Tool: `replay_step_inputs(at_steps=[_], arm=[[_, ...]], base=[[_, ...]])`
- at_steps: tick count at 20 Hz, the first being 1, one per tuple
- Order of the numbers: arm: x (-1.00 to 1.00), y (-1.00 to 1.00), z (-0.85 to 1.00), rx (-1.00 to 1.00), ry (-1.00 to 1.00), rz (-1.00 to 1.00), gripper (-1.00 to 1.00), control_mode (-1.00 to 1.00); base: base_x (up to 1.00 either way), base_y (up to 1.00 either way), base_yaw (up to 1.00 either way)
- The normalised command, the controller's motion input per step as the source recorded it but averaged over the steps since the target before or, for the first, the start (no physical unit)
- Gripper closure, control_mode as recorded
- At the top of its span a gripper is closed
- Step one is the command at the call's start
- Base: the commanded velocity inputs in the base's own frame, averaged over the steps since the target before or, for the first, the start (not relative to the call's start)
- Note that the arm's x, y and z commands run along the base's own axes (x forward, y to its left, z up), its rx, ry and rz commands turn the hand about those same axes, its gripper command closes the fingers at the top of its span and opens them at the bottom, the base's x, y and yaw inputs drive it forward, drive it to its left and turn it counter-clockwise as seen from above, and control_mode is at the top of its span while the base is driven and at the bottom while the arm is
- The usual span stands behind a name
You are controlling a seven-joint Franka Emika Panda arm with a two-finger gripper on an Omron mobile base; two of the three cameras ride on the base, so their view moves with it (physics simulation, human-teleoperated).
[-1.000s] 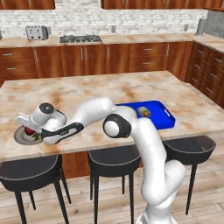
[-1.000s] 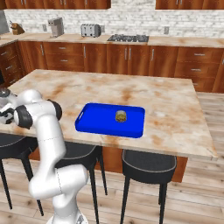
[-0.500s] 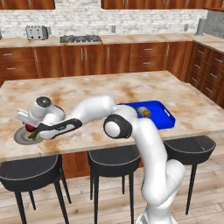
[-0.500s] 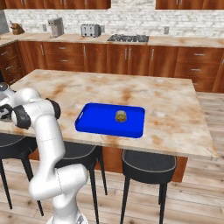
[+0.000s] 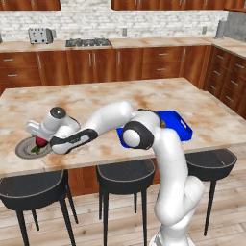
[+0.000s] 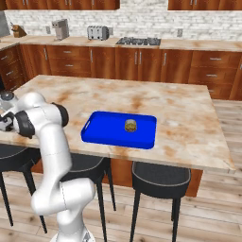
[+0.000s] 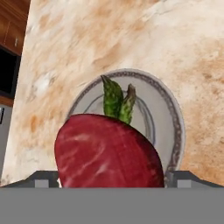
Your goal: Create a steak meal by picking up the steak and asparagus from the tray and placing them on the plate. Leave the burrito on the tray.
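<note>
We see the fingers point(image 7: 112, 177) spread wide, one tip on each side of the steak point(image 7: 108, 152), which is held between them above the plate point(image 7: 175, 127). Just beyond the fingers, the asparagus point(image 7: 117, 100) lies on the plate behind the steak. Well away on the marble surface point(image 6: 179, 118), the burrito point(image 6: 130, 125) rests on the tray point(image 6: 101, 132).

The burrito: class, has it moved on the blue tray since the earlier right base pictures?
No. The burrito lies at the same spot near the middle of the tray.
</note>
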Motion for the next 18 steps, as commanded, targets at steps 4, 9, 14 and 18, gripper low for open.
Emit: replay_step_inputs(at_steps=[4,9,14,18], arm=[[-0.15,0.0,0.24,0.0,0.02,0.0,-1.0,-1.0],[-0.28,-0.08,0.47,-0.02,0.11,0.0,-1.0,-1.0],[-0.7,-0.77,0.26,0.0,0.15,-0.1,-1.0,-1.0],[-0.67,-1.0,0.0,0.0,0.07,-0.09,-1.0,-1.0]], base=[[0.0,0.0,0.0],[0.0,0.0,0.0],[0.0,0.0,0.0],[0.0,0.0,0.0]])
